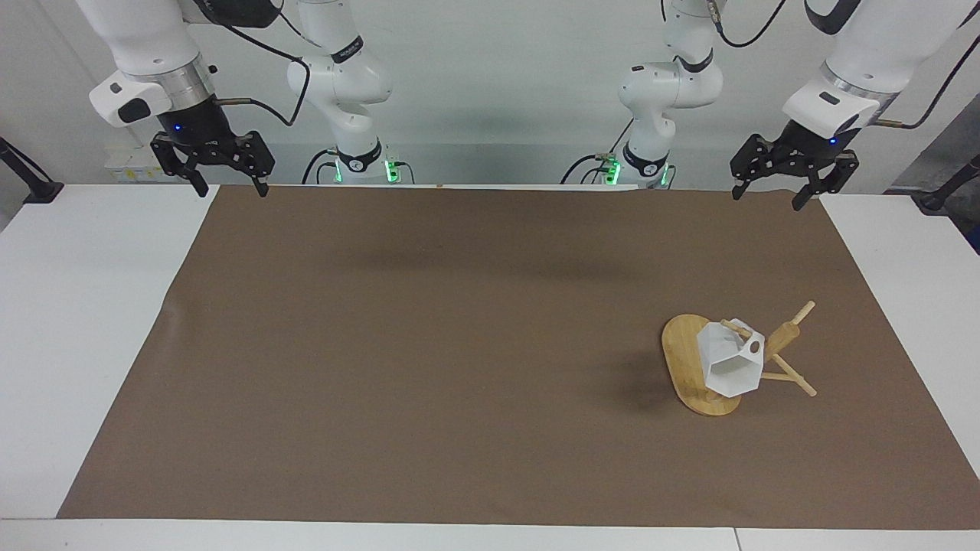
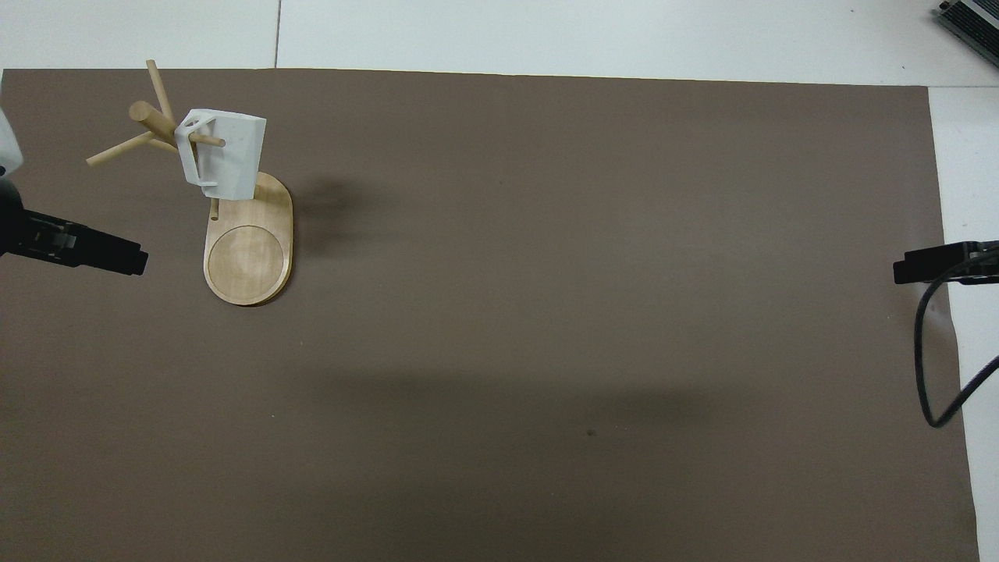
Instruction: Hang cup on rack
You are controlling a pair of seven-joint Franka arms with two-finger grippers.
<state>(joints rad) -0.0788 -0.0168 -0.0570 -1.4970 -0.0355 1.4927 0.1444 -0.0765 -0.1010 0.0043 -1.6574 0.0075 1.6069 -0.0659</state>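
Note:
The white faceted cup (image 1: 731, 360) (image 2: 226, 156) hangs by its handle on a peg of the bamboo rack (image 1: 785, 337) (image 2: 152, 119). The rack stands on its oval base (image 1: 684, 361) (image 2: 248, 254) toward the left arm's end of the brown mat. My left gripper (image 1: 767, 197) (image 2: 133, 261) is open and empty, raised over the mat's edge at the left arm's end, well apart from the rack. My right gripper (image 1: 230, 187) (image 2: 905, 272) is open and empty, raised over the mat's corner at the right arm's end, and waits.
A brown mat (image 1: 459, 344) (image 2: 546, 312) covers most of the white table (image 1: 84, 306). A black cable (image 2: 929, 367) hangs by the right gripper. A dark device corner (image 2: 972, 19) shows at the table's farthest edge.

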